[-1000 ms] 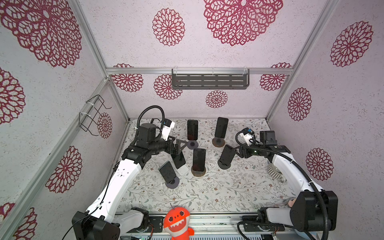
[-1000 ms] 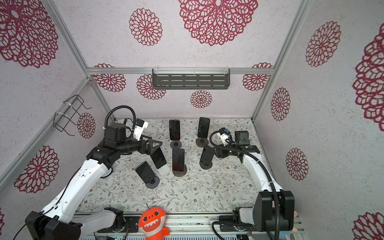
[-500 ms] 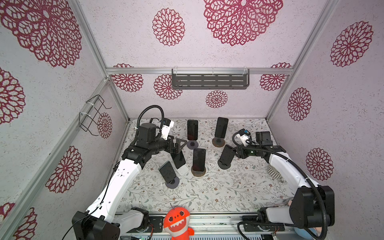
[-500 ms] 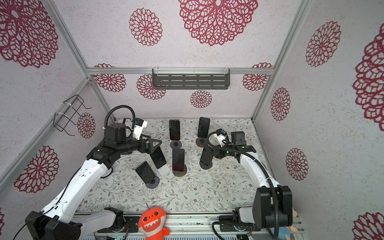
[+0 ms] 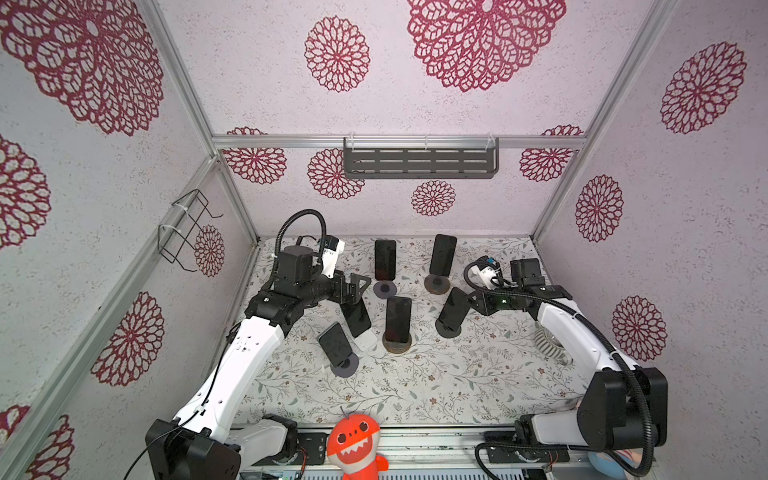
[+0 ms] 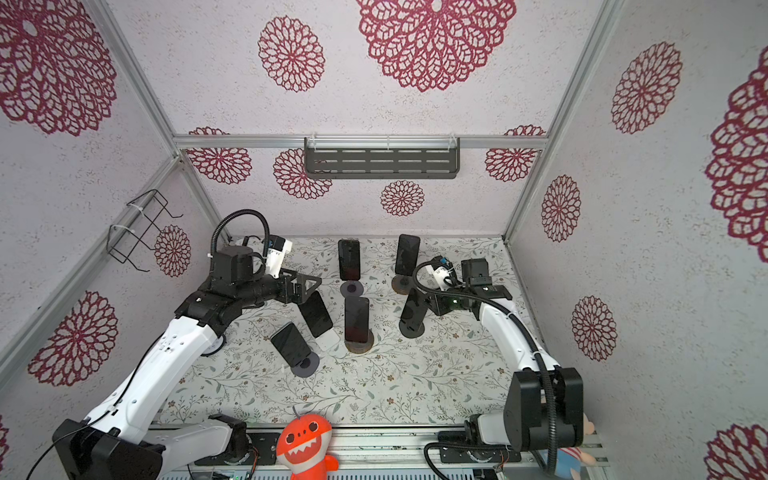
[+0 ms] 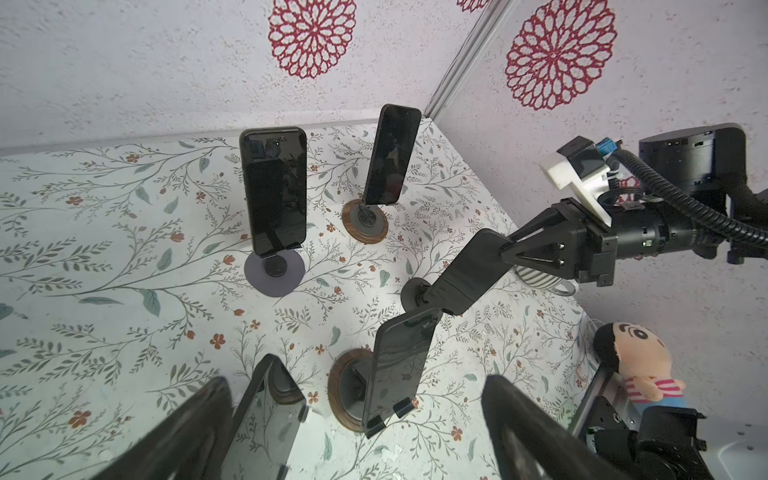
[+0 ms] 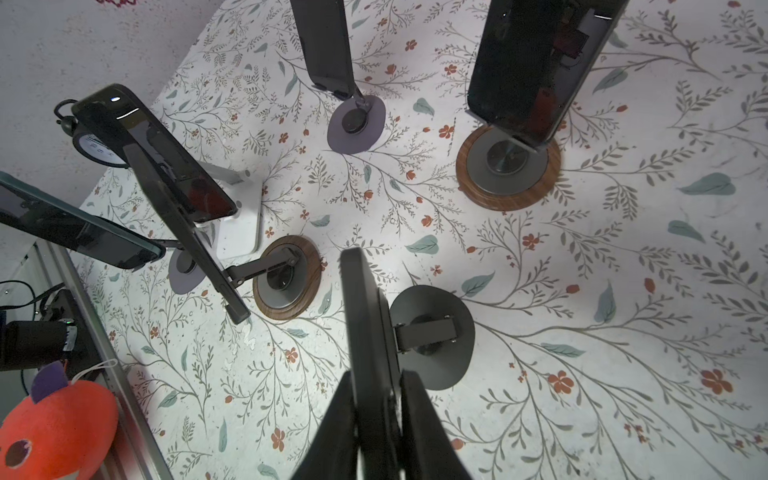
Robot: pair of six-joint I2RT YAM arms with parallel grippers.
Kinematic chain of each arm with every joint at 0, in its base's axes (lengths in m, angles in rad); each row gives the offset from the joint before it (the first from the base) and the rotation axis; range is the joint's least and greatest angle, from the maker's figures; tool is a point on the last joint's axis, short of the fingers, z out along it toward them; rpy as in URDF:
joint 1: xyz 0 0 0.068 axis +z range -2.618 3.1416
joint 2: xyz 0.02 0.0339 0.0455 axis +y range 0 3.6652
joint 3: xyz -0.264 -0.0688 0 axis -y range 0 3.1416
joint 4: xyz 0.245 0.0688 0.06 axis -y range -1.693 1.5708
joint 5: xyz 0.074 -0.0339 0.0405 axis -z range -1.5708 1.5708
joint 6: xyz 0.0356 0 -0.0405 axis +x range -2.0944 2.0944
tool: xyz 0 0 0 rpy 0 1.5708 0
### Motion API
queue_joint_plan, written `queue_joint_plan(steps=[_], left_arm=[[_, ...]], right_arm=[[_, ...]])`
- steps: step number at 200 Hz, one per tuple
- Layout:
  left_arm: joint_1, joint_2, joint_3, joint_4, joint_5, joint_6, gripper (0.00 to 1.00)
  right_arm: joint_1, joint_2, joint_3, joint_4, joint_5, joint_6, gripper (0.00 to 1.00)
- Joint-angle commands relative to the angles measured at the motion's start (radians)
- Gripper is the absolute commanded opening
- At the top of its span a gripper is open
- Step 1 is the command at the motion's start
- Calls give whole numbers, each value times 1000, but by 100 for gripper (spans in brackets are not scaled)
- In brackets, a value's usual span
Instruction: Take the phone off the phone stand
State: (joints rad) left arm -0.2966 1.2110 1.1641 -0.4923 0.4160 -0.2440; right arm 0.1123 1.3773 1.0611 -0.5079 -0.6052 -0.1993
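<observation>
Right side of the mat (image 5: 478,374): right gripper (image 8: 378,378) is pinched onto the phone (image 8: 365,316) near its upper end, one finger on the screen face and one on the back. Right wrist view shows both fingers flush against the slab, no gap visible. The same grip reads in a top view, with the right gripper (image 5: 470,297) at the phone's top corner.

Phone sits in the black stand (image 8: 440,332), tilted back on the hinged arm with its lower edge in the cradle. Not out yet. The high grab makes sense: lip and arm block the lower half, so the top end is the only free pair of faces. Pinching across the thin axis also allows a pull along the phone's own plane.

Left gripper (image 5: 356,286) is spread wide and holds nothing. It hangs over the top edge of the second phone (image 5: 357,318), which sits on the white stand (image 5: 368,340). Left wrist view puts that phone between the fingers (image 7: 195,415), nearer one of them. Can't tell if it touches.

Judgement: grasp done, lift pending. Next move wants a pull up along the tilt, not sideways. The disc base looks light and will probably tip or drag if the lip catches. Wood-base stand (image 5: 395,347) with its own phone is near, so swing away from it.
</observation>
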Motion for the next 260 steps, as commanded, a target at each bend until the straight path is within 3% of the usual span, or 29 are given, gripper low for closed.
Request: queue_joint_plan(steps=[1,61,100,151,193,230,260], left_arm=[[-4,8,23,6,-23,-12,98],[-17,5,55,-2,-39,2,98],[-88,5,109,-53,-48,104,97],[-294,86,218,-131,-132,294,97],[-383,197,260,-78,-150,327,97],[-432,269,267,-31,-118,418,97],[-434,318,293,-22,-112,431,97]], right_arm=[[2,-7,43,-34,-16,-29,17],[2,-27,125,-87,-38,-45,8],[2,-62,169,-100,-30,-23,0],[9,-76,263,-104,0,195,0],[59,-67,284,-60,-32,376,0],[156,-63,283,4,-51,358,0],[169,-80,276,54,-67,397,0]])
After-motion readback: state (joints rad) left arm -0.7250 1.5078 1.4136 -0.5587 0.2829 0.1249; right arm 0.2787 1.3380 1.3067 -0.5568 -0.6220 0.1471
